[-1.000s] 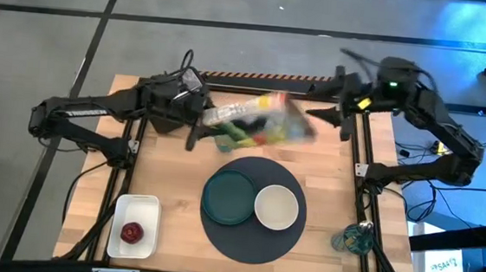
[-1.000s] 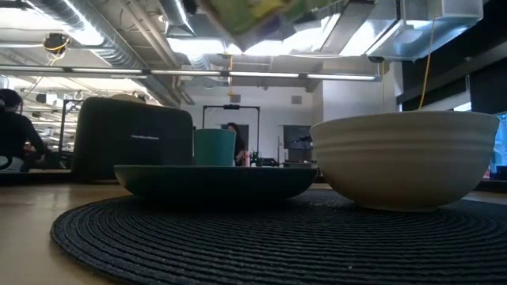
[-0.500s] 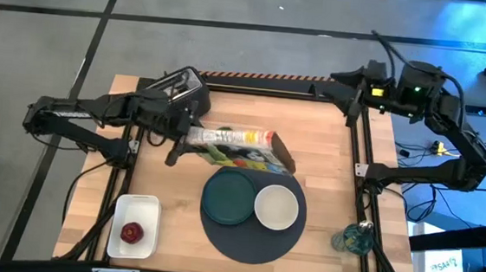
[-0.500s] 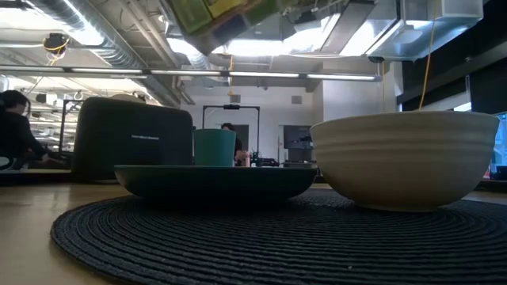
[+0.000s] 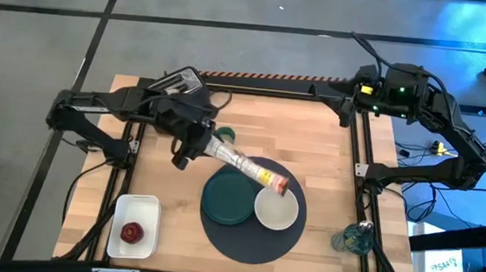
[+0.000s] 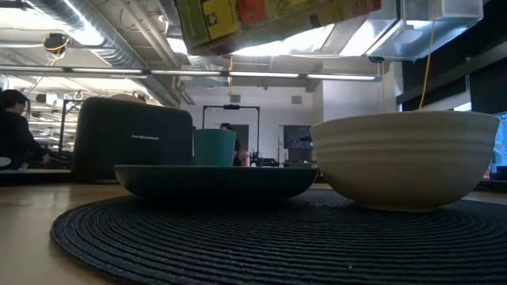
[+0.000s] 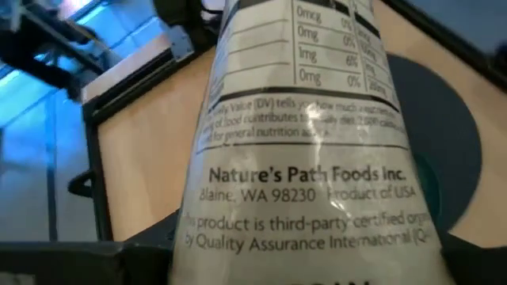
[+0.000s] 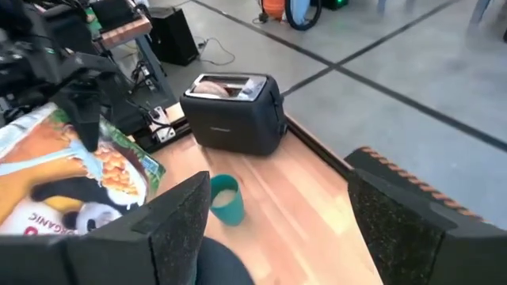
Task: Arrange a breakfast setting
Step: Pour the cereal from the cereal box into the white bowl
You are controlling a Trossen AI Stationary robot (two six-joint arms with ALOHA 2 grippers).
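One cereal bag [image 5: 242, 165] pinched in the left pincer [image 5: 192, 142], held tilted above the worktop [image 5: 312, 141], its far end over the rim of the single white bowl [image 5: 276, 208]; label print fills the left wrist view [image 7: 309, 158], and the panda artwork shows from the right wrist [image 8: 55, 190]. One teal plate [image 5: 228, 196] just beside the bowl, both resting on one dark round mat [image 5: 244, 236]. One small green cup [image 8: 226, 199] standing on the wood between the mat and the one black toaster [image 8: 234, 111], apart from each; something pale visible in the toaster's slots, too unclear to name. One white rectangular tray [image 5: 134, 225] near the front left corner, well apart from the mat, with one red fruit [image 5: 133, 232] lying in it. One glassy blue-green object [image 5: 353, 239] at the worktop's right edge, near the mat.

Right pincer [image 8: 273, 218] spread wide and empty, parked up by the rear right corner of the frame. From table height: bag [image 6: 269, 20] hanging overhead, plate [image 6: 214, 180] in front of the cup [image 6: 215, 147], bowl [image 6: 404, 158] alongside. One seated person [image 6: 16, 127] far off in the room behind.
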